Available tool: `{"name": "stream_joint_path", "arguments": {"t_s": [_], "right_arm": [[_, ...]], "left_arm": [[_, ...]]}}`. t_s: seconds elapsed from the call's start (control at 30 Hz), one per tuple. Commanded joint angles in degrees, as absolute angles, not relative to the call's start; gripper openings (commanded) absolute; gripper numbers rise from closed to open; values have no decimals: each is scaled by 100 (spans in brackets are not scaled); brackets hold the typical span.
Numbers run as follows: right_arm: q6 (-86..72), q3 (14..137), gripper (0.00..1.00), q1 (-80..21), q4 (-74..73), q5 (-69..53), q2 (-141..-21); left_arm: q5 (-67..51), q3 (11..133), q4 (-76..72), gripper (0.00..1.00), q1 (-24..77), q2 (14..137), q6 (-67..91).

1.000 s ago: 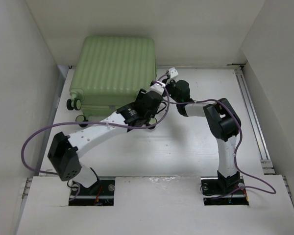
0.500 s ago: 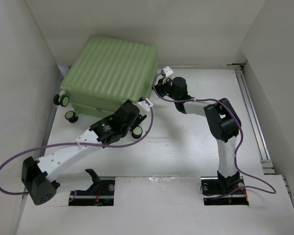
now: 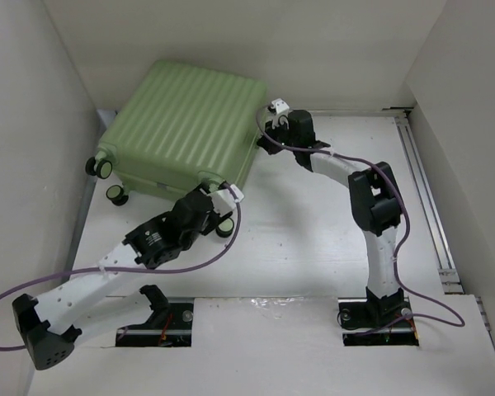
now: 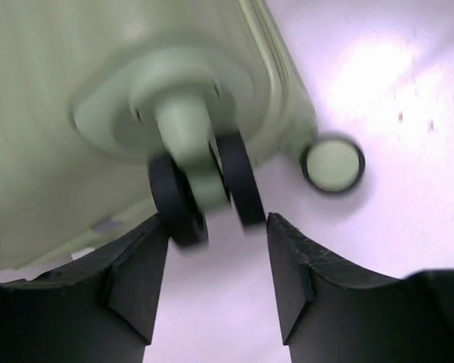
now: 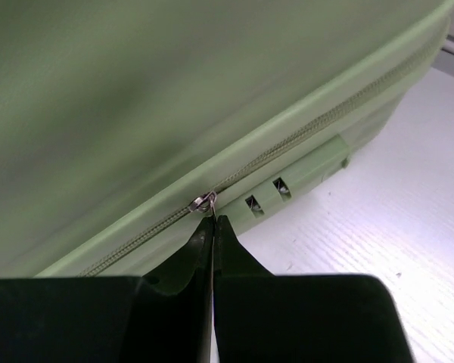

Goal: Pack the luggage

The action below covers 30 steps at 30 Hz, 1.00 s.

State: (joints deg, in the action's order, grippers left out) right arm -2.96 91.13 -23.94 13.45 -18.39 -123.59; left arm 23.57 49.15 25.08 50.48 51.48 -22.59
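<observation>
Closed luggage (image 3: 186, 124) lying at far-left corner of table (image 3: 313, 239), skewed; left end effector (image 4: 216, 257) apart, straddling a caster wheel (image 4: 204, 185); right end effector (image 5: 213, 227) pinched together on zipper pull (image 5: 203, 201).

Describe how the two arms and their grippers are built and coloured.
Both arms have white links joined by black joint housings. A purple cable loops along the left arm and the right arm. The left gripper and right gripper have matte black, wedge-shaped fingers. Black bases sit in cutouts of a white board.
</observation>
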Motion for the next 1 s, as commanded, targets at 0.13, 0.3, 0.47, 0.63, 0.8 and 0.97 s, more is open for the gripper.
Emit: {"name": "stream_joint_path", "arguments": {"t_s": [0.13,0.3,0.47,0.63,0.8,0.97], "right_arm": [[421,9634,0,-1494,1590,-131,-12482],[694,8834,0,-1608,2029,-842,-12085],[694,8886,0,-1775,2170,-1467,-12146],[545,8886,0,-1828,2303,-1608,-12199],[545,8745,0,-1881,2303,-1556,-12138],[545,8526,0,-1881,2355,-1556,-12085]], "left_arm": [[2232,4631,4729,0,5124,5096,-2619],[2049,5167,4422,0,5124,5449,-2619],[1714,5852,3886,12,5124,5633,-2418],[1767,6801,3656,71,5071,6266,-1110],[2099,7382,3883,100,5071,6977,504],[2347,7514,4078,100,4932,7610,1107]]}}
